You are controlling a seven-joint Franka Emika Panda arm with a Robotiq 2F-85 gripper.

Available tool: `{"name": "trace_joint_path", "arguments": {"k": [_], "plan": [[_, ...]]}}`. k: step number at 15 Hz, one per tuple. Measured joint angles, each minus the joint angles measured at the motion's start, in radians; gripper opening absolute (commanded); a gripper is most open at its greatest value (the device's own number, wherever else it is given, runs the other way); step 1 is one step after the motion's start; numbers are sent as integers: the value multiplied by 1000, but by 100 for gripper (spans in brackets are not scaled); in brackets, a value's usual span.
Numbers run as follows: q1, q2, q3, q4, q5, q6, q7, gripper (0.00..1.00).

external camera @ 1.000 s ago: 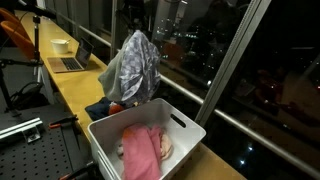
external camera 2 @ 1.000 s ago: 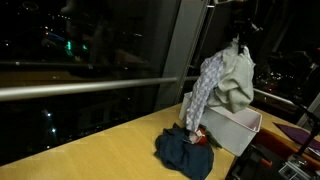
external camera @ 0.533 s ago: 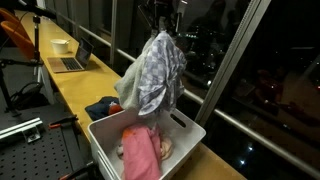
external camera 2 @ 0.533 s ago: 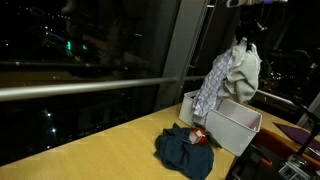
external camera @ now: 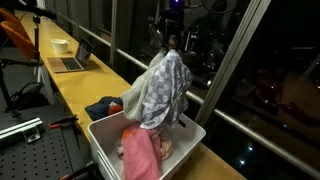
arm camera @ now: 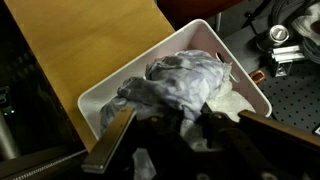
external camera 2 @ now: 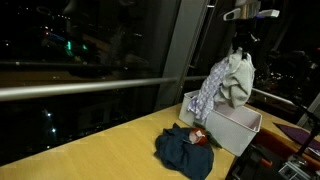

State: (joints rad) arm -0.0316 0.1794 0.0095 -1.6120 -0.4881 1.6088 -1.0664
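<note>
Night-black windows line the far side of the room, and a long wooden counter runs along under them. Up at twelve o'clock in one exterior view and at two o'clock in the other, the gripper hangs high, clamped tight on the top of a grey patterned cloth. The cloth dangles in a long bunch straight below it, at six o'clock from the jaws.

Right beneath sits a white bin on the counter. The cloth's lowest folds come down to about the level of its rim. I can't tell whether they touch anything inside. A pink cloth lies crumpled in the bin.

In the wrist view the two dark fingers frame the bottom of the picture with the gripper pinched narrow. The grey patterned cloth spills away from it over the white bin, with bare wooden counter at eleven o'clock.

Just beside the bin on the counter lies a dark blue garment, at ten o'clock from the bin in an exterior view, with a red item resting on it next to the bin's wall. Well away, down the counter, I can see a laptop and a pale bowl.
</note>
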Motion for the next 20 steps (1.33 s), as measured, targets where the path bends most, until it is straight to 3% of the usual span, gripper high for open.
{"name": "trace_joint_path", "arguments": {"k": [11,20], "plan": [[-67,-100,-75,163,-3,-97,-124,3],[15,-83,-19,124,1,-93,-80,3]]}}
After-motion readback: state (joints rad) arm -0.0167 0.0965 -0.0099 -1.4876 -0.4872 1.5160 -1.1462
